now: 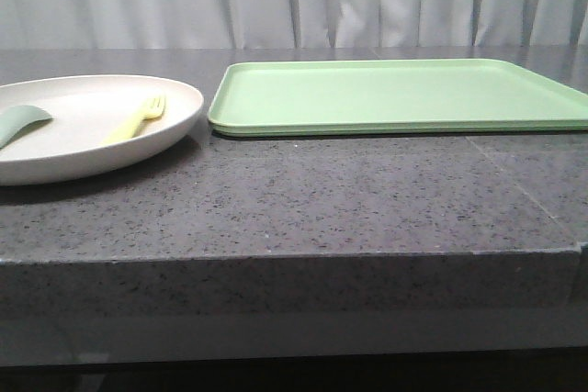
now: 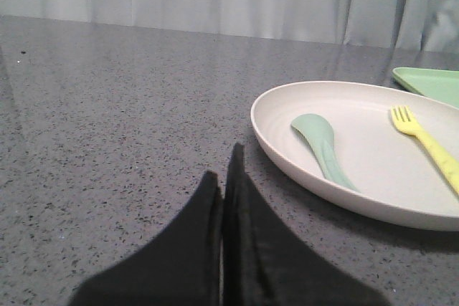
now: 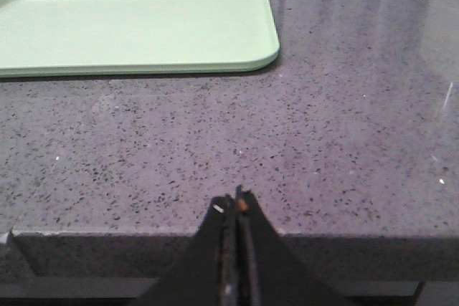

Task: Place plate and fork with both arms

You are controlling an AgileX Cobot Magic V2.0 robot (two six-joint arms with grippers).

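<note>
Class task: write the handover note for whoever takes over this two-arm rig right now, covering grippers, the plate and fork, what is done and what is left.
Left gripper: shut, empty, low over the counter beside the plate.
Right gripper: shut, empty, at the counter's near edge, short of the green tray.
The plate sits on the counter left of the tray, not on it. The fork lies in the plate, next to a sage-green utensil.
Done: nothing grasped.
Left: pick up plate and fork and place them, probably on the tray.
</note>
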